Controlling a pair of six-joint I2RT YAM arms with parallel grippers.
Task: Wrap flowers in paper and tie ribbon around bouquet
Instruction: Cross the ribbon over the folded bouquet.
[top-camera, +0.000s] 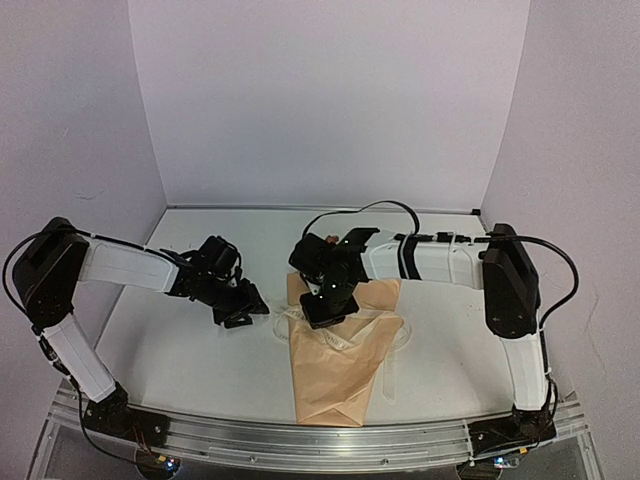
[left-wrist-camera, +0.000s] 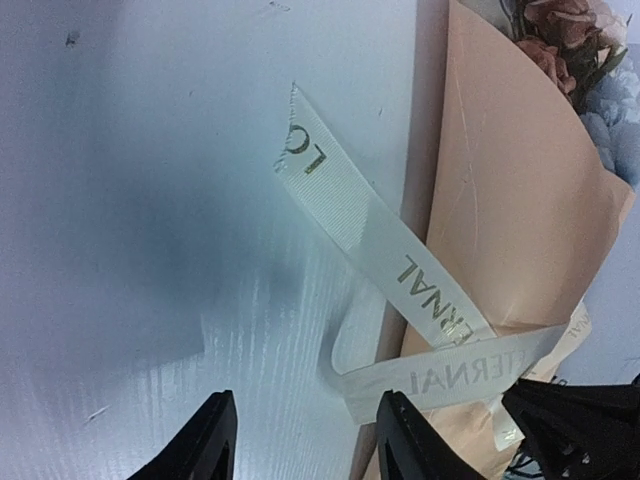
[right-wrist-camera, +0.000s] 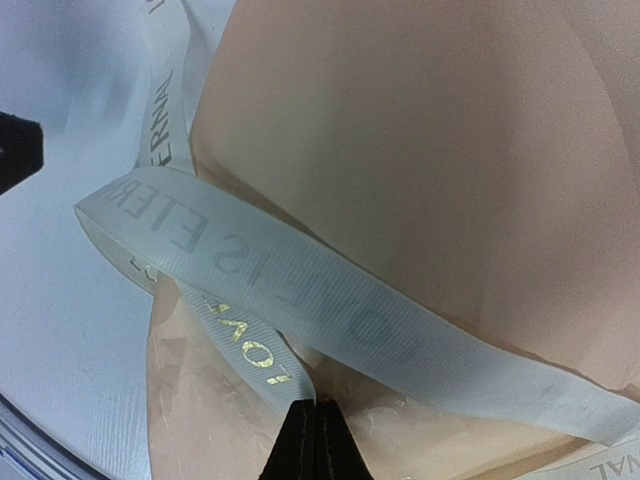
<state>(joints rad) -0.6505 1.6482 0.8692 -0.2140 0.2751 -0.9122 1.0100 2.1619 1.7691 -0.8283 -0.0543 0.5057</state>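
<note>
The right gripper (right-wrist-camera: 308, 440), fully closed, seemingly pinches a ribbon (right-wrist-camera: 300, 290) strand crossed over the bouquet (top-camera: 335, 370) on the table (left-wrist-camera: 120, 250), likely for tension; the left gripper (left-wrist-camera: 305, 450), half-open and empty, hovers beside the loose tail.

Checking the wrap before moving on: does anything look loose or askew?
The ribbon shows no knot: it crosses the bouquet slackly, and one free end lies flat on the table beside it. Nothing looks torn or spilled.
</note>
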